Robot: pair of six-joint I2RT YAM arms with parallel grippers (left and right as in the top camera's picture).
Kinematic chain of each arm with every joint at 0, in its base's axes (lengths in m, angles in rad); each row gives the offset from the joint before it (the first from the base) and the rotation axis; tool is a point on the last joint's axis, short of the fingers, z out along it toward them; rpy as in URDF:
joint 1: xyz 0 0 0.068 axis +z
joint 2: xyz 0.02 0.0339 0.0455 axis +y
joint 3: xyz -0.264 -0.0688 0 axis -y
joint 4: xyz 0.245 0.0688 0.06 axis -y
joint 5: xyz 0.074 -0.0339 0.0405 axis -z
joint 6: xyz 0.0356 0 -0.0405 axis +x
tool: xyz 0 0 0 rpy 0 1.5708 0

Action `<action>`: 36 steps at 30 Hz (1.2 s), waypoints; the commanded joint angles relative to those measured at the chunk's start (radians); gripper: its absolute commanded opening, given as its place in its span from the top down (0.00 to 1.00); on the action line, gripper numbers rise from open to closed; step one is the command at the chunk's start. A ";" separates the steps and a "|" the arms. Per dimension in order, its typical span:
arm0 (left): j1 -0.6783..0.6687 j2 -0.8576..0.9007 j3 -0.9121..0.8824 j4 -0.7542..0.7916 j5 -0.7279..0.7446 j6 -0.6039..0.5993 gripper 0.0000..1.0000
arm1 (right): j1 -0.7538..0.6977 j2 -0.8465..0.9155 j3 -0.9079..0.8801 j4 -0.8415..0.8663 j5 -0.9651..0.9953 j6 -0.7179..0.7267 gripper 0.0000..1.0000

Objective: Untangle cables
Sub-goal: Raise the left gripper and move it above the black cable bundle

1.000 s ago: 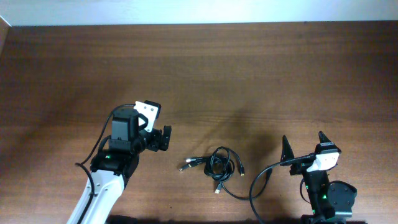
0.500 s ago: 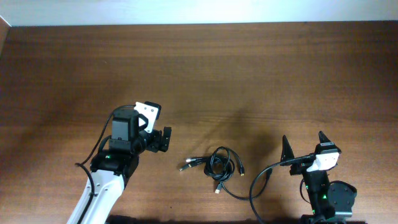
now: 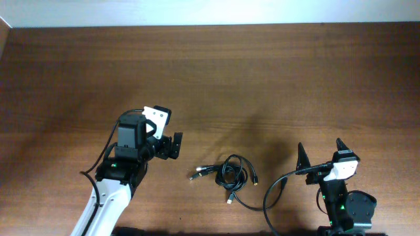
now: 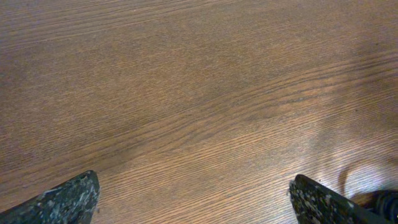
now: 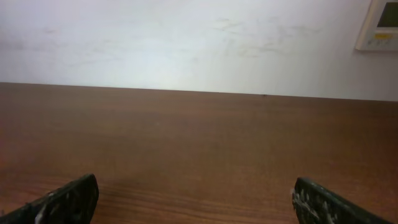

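Observation:
The cables point(image 3: 230, 173) lie in a small knotted black bundle on the wooden table point(image 3: 230, 72), near the front edge between the two arms. Silver-tipped plugs stick out to the left point(image 3: 195, 176) and toward the front point(image 3: 229, 200). My left gripper point(image 3: 173, 147) hovers just left of the bundle, open. In the left wrist view its fingertips point(image 4: 69, 198) stand wide apart over bare wood, and the cables show only at that view's bottom right corner. My right gripper point(image 3: 321, 152) is open to the right of the bundle, pointing toward the far side. In the right wrist view only its fingertips point(image 5: 323, 200), table and wall show.
A thicker black wire point(image 3: 274, 190) from the right gripper's camera hangs in a curve just right of the bundle. A white wall point(image 5: 186, 43) with a small panel point(image 5: 379, 25) rises behind the table's far edge.

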 commanded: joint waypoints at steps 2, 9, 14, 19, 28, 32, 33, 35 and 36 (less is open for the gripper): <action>-0.004 0.009 0.025 0.003 0.045 0.016 0.01 | 0.006 -0.004 -0.005 -0.005 0.012 0.011 0.02; -0.004 0.009 0.025 0.003 0.061 0.016 0.01 | 0.006 -0.004 -0.005 -0.005 0.012 0.011 0.02; -0.004 0.009 0.025 0.003 0.061 0.016 0.01 | 0.006 -0.004 -0.005 -0.005 0.012 0.011 0.02; -0.004 0.009 0.025 0.003 0.061 0.016 0.01 | 0.006 -0.004 -0.005 -0.005 0.012 0.011 0.02; -0.004 0.009 0.025 0.003 0.061 0.016 0.01 | 0.006 -0.004 -0.005 -0.005 0.012 0.011 0.02; -0.004 0.009 0.025 0.003 0.061 0.016 0.01 | 0.006 -0.004 -0.005 -0.005 0.012 0.011 0.02; -0.004 0.009 0.025 0.003 0.061 0.016 0.01 | 0.006 -0.004 -0.005 -0.005 0.012 0.011 0.02; -0.004 0.009 0.025 0.003 0.061 0.016 0.01 | 0.006 -0.004 -0.005 -0.005 0.012 0.011 0.02; -0.004 0.009 0.025 0.003 0.061 0.016 0.01 | 0.006 -0.004 -0.005 -0.005 0.012 0.011 0.02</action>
